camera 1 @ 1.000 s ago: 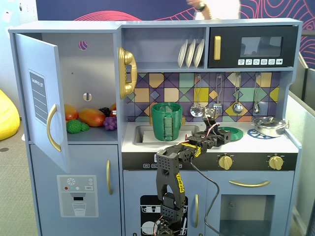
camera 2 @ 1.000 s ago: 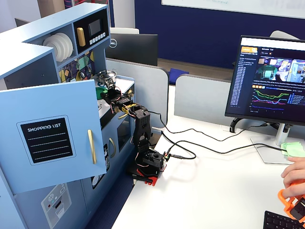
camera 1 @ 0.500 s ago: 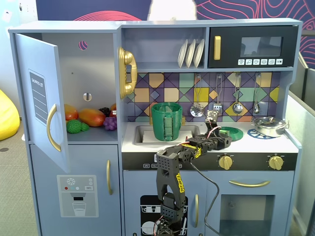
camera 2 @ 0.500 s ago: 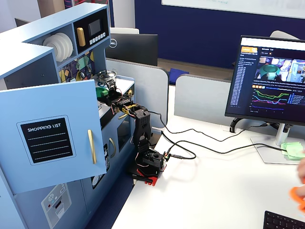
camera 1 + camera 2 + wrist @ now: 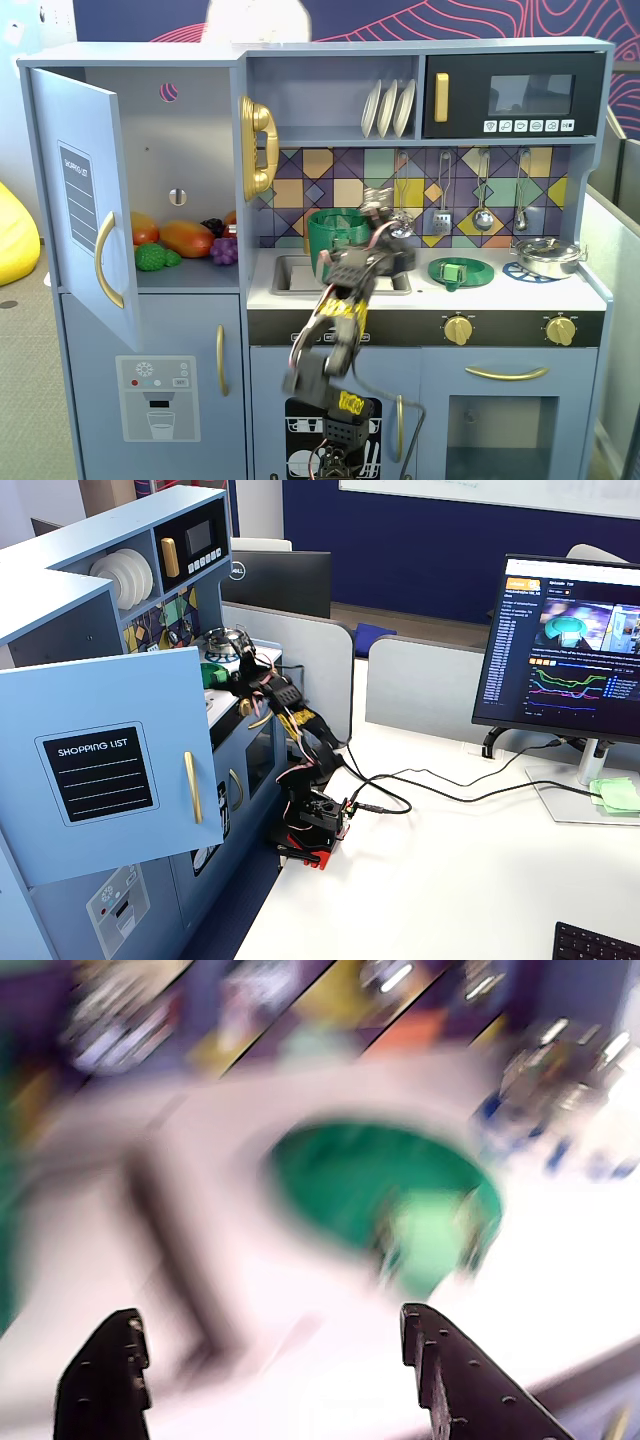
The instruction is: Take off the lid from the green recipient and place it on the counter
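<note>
The dark green lid (image 5: 460, 271) lies flat on the pale counter (image 5: 520, 292), right of the sink, with its light green knob up. In the blurred wrist view the lid (image 5: 350, 1180) lies ahead of the jaws, apart from them. The green recipient (image 5: 337, 232) stands uncovered in the sink. My gripper (image 5: 392, 232) hovers over the sink's right side, between recipient and lid. In the wrist view my gripper (image 5: 270, 1325) has its black fingers (image 5: 105, 1380) spread wide with nothing between them. The other fixed view shows the arm (image 5: 275, 695) reaching over the counter.
A silver pan (image 5: 548, 257) sits on the blue burner ring at the counter's right end. Utensils hang on the tiled back wall (image 5: 480, 200). The sink cut-out (image 5: 292, 272) lies under the arm. The cupboard door (image 5: 95, 220) stands open at left. A monitor (image 5: 570, 650) stands on the desk.
</note>
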Available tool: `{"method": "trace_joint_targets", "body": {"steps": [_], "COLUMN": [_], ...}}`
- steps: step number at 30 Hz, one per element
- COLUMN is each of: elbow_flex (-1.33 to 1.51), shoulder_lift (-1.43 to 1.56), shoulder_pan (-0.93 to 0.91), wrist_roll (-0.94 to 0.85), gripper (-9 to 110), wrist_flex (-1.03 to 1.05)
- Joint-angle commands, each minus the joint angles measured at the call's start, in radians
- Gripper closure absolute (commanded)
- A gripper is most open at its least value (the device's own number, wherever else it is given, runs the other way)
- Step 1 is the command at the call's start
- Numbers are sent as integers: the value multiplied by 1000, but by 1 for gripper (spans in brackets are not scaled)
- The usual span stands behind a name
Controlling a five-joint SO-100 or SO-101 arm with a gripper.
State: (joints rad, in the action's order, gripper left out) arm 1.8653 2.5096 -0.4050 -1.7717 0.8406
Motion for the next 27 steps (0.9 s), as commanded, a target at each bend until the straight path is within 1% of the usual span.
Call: {"method": "trace_joint_targets", "body": {"steps": [1, 4, 6, 12, 15, 17, 21, 25, 27], "elbow_flex": [120, 314, 466, 916, 1065, 1117, 1129, 1131, 1131], "shoulder_lift": [225, 322, 367, 417, 425, 431, 449, 509, 543], "shoulder_pan": [115, 186, 229, 342, 385, 402, 414, 413, 413], "wrist_roll": [-23, -54, -46, 43, 63, 114, 227, 210, 224], "gripper": [81, 82, 83, 85, 87, 88, 90, 101, 101], "wrist_flex": [224, 258, 215, -71, -132, -114, 41, 268, 347]}}
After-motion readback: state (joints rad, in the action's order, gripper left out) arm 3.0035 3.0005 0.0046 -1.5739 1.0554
